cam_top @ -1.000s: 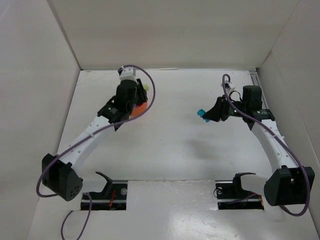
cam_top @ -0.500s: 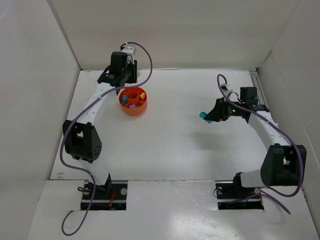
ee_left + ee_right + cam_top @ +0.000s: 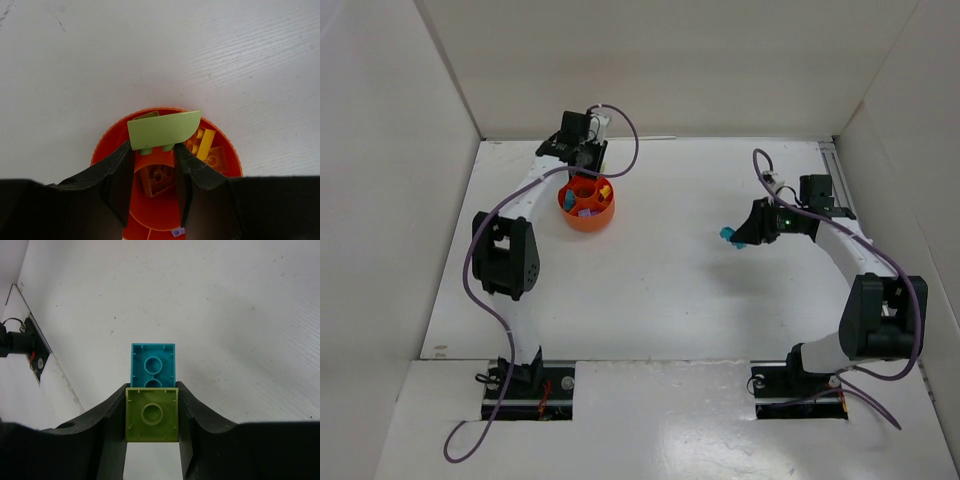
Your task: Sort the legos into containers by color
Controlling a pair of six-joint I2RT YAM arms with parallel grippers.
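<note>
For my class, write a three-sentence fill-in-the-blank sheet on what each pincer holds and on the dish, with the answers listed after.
The left pincer holds a curved piece coloured ___.
Below it lies a dish coloured ___.
The right pincer holds ___ bricks.
Answers: lime green; orange; two.

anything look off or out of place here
One thing: the right pincer is shut on a lime green brick with a cyan brick butted against its far edge, seemingly stuck together. Two colours in one grip is odd for a colour sort. Nothing looks spilled or damaged.
</note>
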